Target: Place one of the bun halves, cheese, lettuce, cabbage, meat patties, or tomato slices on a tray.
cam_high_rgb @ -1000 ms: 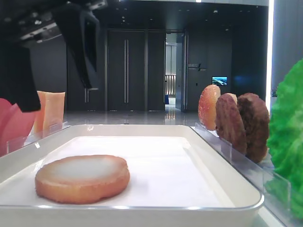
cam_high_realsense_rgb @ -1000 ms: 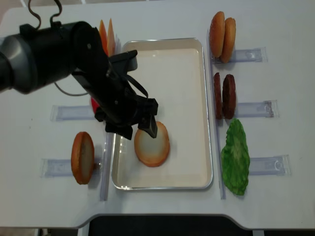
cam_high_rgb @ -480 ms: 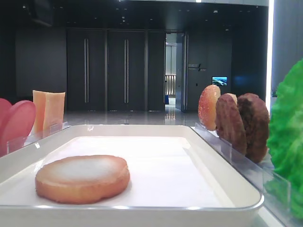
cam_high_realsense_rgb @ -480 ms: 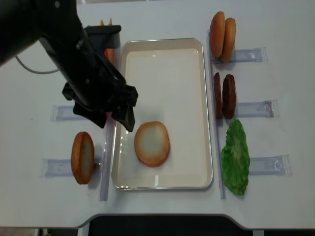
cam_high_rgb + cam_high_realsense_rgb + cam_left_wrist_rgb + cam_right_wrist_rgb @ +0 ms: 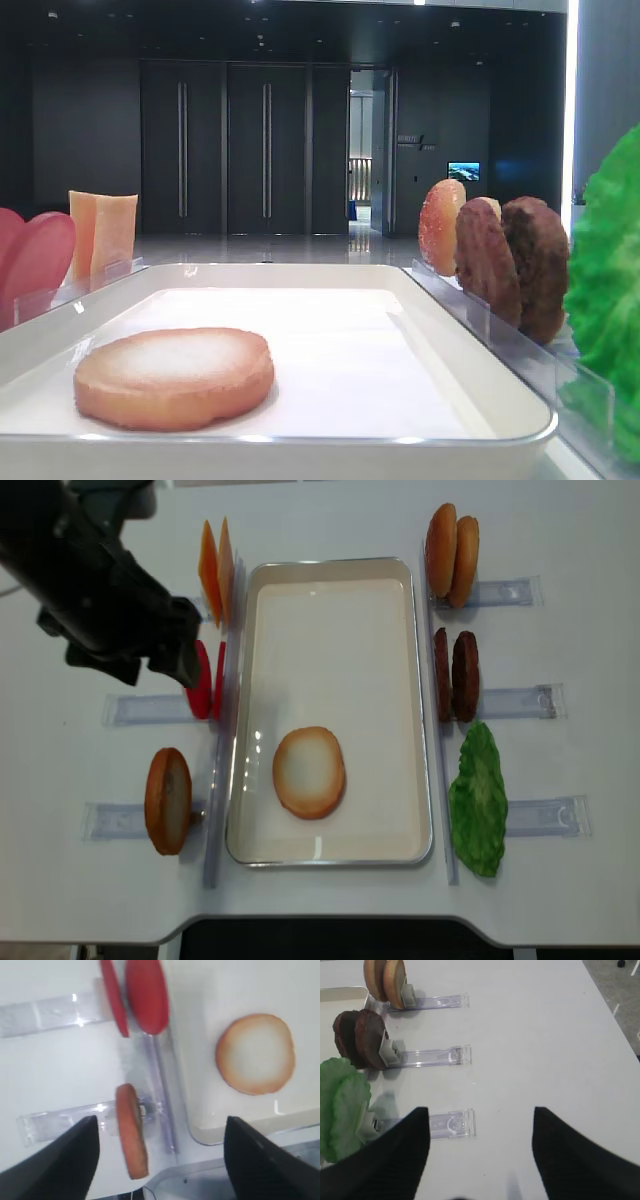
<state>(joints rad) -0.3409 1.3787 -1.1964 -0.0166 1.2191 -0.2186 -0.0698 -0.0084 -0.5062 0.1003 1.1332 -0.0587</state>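
My left gripper (image 5: 159, 1152) hangs spread and empty over the table's left side, since the bun half (image 5: 309, 772) lies cut face up on the tray (image 5: 405, 710).

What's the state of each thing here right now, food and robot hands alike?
Bun half: flat on the tray, pale face up.
Second bun half: upright in its holder.
Tomato slices: upright.
Cheese: upright.
Meat patties: upright.
Lettuce: in its holder.
Left hand: open, empty.
Right hand: open, empty.
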